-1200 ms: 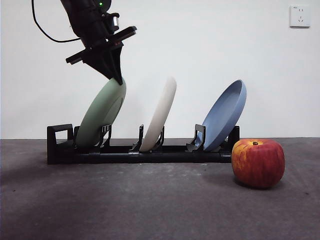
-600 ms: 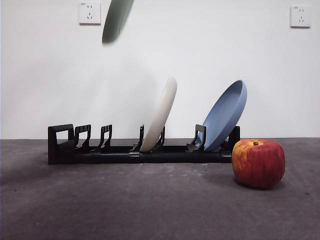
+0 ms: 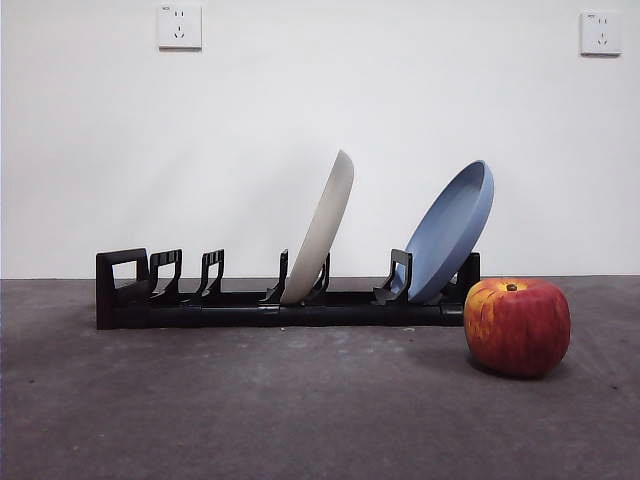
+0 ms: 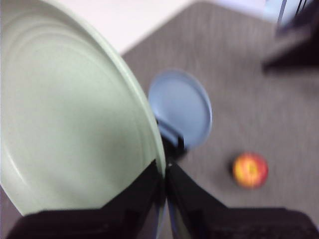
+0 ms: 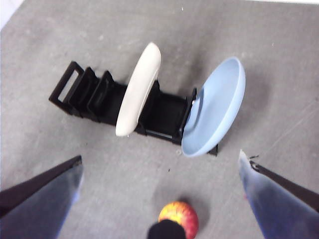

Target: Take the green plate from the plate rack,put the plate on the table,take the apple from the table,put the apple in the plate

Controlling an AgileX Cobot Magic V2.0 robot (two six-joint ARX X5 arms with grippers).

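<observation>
Left wrist view blurred; green plate (image 4: 70, 124) cut off at the frame edges and absent from the front view. Apple (image 5: 178, 218) partly hidden in the right wrist view by a dark part at the frame's bottom edge.

Left end effector (image 4: 164, 172) closed on the rim of the green plate, held high above the bench (image 3: 300, 400), well clear of the plate rack (image 3: 270, 300). Right end effector (image 5: 159, 174) wide open, empty, high above the rack and the apple.

Rack noted on the dark grey bench: handle end and two slots vacant at left, cream plate (image 3: 322, 228) leaning mid-rack, blue plate (image 3: 452, 232) leaning at right. Apple resting on the bench in front of the rack's right part, with a clear gap between. White wall behind, two sockets (image 3: 179, 26) near the top.
</observation>
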